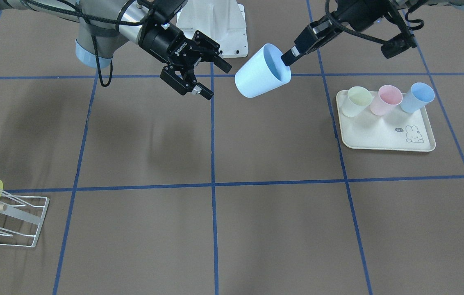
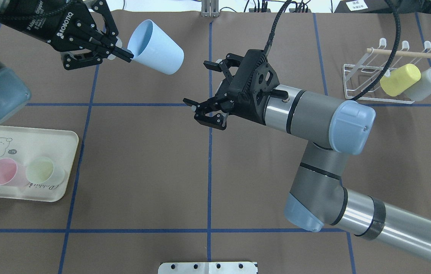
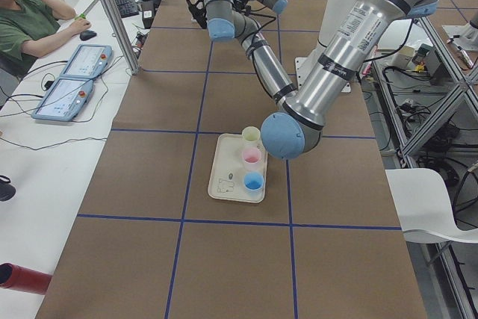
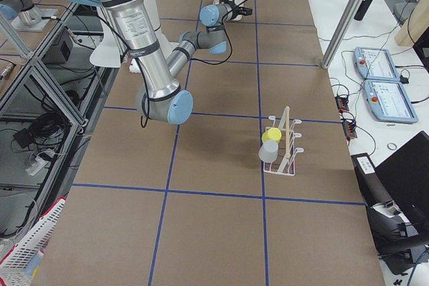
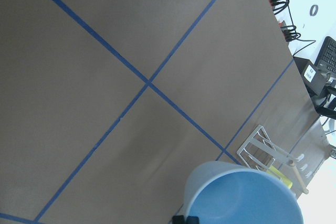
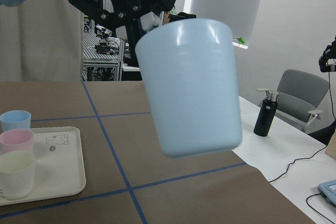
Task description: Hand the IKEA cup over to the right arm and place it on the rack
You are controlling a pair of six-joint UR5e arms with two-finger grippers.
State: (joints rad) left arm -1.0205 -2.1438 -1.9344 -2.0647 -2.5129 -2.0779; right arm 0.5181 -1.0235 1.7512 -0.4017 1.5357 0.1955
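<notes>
The light blue IKEA cup [image 2: 158, 49] hangs tilted above the table's far middle, its mouth toward my left gripper [image 2: 126, 55], which is shut on its rim. In the front-facing view the cup [image 1: 258, 76] hangs between both grippers. My right gripper [image 2: 198, 83], on the right arm [image 2: 314, 114], is open and empty, a short way from the cup's base and not touching it. Through the right wrist camera I see the cup [image 6: 191, 87] close ahead, base first. The white wire rack [image 2: 356, 82] stands at the far right and holds a yellow cup [image 2: 400, 80] and a whitish cup [image 2: 427, 83].
A cream tray [image 2: 36, 140] with a rabbit drawing lies at the near left with three cups, blue, pink and pale green. Blue tape lines grid the brown table. A white mounting plate [image 1: 219, 32] sits by the robot's base. A person [image 3: 30, 24] sits at a side desk.
</notes>
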